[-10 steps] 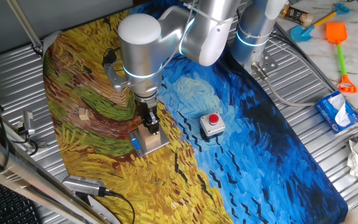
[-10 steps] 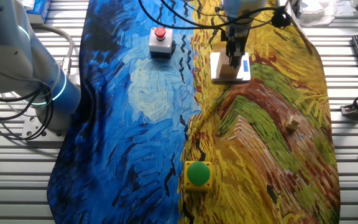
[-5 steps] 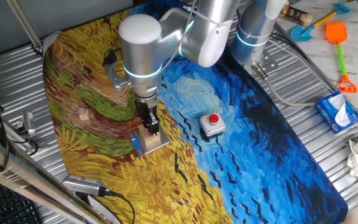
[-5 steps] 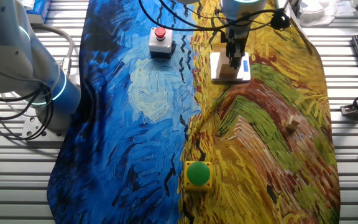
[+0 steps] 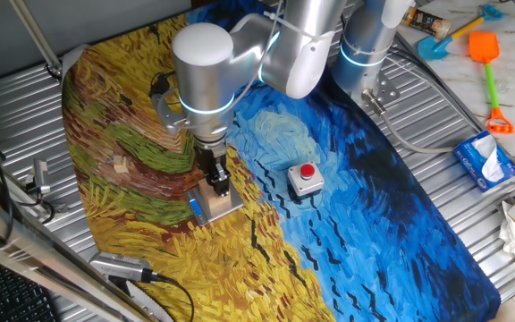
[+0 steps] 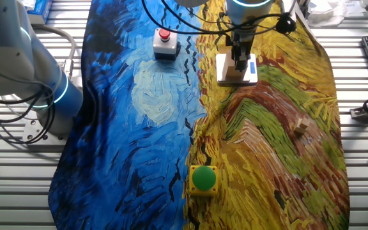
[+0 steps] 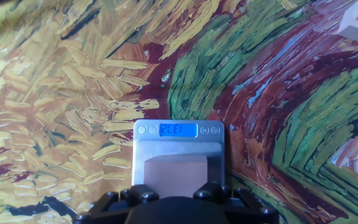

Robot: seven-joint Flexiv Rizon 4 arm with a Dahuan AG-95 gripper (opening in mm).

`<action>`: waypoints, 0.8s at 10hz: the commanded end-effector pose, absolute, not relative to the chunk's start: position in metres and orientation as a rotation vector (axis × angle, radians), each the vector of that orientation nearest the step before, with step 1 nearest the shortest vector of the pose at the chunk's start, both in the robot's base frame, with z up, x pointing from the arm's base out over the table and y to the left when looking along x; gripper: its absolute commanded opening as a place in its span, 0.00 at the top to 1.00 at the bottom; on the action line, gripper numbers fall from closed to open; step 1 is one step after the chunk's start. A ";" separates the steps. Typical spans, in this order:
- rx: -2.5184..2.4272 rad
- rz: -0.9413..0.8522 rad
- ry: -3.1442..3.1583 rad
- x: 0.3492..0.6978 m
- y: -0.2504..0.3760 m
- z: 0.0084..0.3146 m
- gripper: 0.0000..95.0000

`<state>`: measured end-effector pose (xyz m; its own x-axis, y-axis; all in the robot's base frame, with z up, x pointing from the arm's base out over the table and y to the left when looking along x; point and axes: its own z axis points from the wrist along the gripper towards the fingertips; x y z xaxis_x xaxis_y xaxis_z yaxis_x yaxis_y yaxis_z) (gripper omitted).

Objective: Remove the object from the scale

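The tan wooden block [image 5: 211,198] sits on the thin silver scale [image 5: 226,207], whose blue strip faces left. In the other fixed view the block [image 6: 233,71] and the scale [image 6: 224,61] lie under the arm. My gripper [image 5: 218,184] is lowered straight onto the block, with its fingers down at the block's sides and seemingly closed on it. In the hand view the block's top [image 7: 176,175] fills the space just ahead of the gripper body [image 7: 176,208]. The scale's plate [image 7: 143,148] and its lit blue display show beyond it.
A small pale wooden piece [image 5: 120,165] lies left of the scale on the painted cloth. A grey box with a red button [image 5: 305,179] stands to the right. A yellow box with a green button [image 6: 203,179] sits on the cloth's far part.
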<state>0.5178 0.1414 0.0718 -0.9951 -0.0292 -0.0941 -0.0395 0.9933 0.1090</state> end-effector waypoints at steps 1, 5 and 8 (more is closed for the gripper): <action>-0.046 0.160 3.045 0.517 0.140 0.073 0.80; -0.037 0.152 3.044 0.517 0.140 0.073 1.00; -0.043 0.154 3.045 0.518 0.139 0.082 1.00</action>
<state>0.5183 0.1378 0.0815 -0.9951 -0.0246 -0.0959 -0.0339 0.9948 0.0962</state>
